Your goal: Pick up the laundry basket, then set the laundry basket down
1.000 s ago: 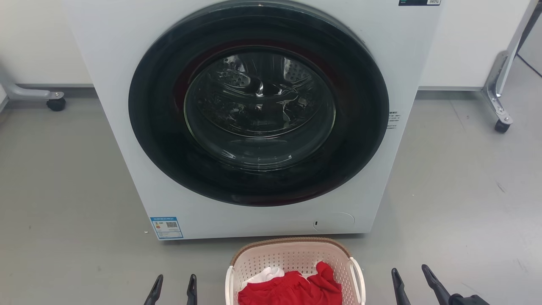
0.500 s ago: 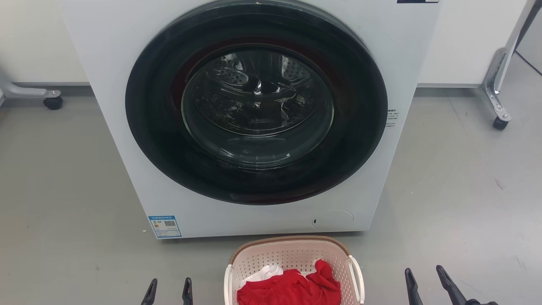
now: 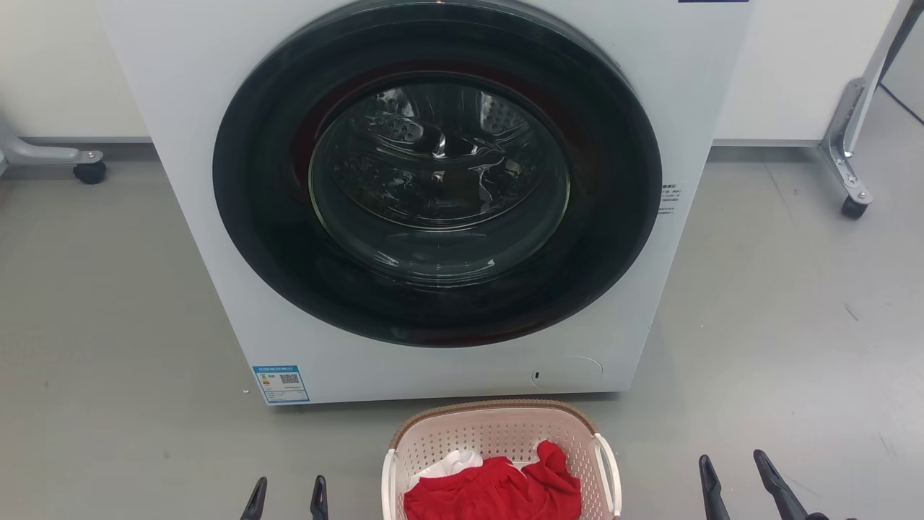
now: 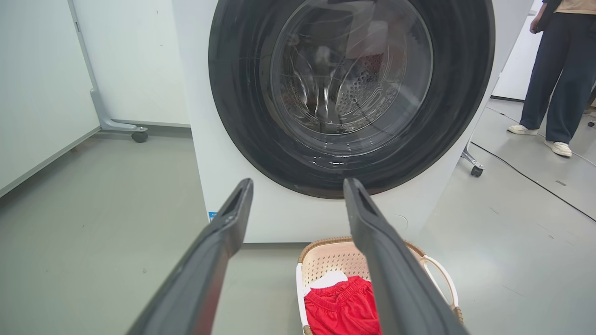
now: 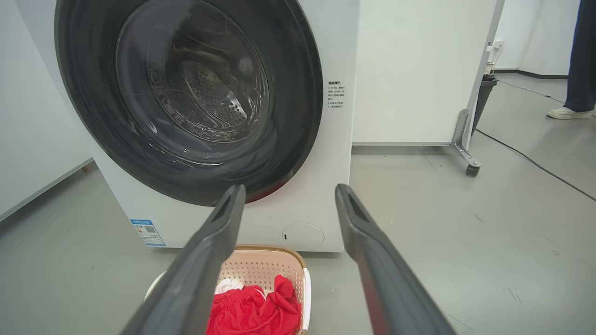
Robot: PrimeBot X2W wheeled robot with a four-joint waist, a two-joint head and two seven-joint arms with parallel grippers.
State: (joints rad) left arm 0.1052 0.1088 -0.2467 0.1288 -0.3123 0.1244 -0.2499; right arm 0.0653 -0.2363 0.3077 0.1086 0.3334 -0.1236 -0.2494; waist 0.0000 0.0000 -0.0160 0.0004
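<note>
Head view: the laundry basket [image 3: 498, 435] stands upright on the grey floor [image 3: 108, 325], directly in front of the white washing machine [image 3: 202, 108] and just short of its base, at the bottom centre of the view. It holds a red garment [image 3: 498, 495] with a white cloth [image 3: 451, 462] beside it. Both white loop handles [image 3: 611, 473] stand at the sides of the basket, one towards each arm.

The left pincer [image 3: 289, 482] is to the robot's left of the basket, near its left handle but apart from it. It is released, its two dark fingers parted with nothing between them. The right pincer [image 3: 731, 458] is to the robot's right and stands farther from the basket than the left one. It too is released and empty, fingers spread. The basket lies between the two pincers and neither touches it.

Left wrist view: the parted fingers of the left pincer [image 4: 298, 182] point towards the closed round door [image 4: 349, 83] of the machine. The basket [image 4: 333, 265] lies below and to the right, partly hidden by the right-hand finger [image 4: 386, 260]. A person [image 4: 558, 70] stands at the far right.

Right wrist view: the spread fingers of the right pincer [image 5: 289, 187] frame the lower front of the machine. The basket [image 5: 260, 270] sits at the bottom left, partly behind the left-hand finger [image 5: 200, 265].
</note>
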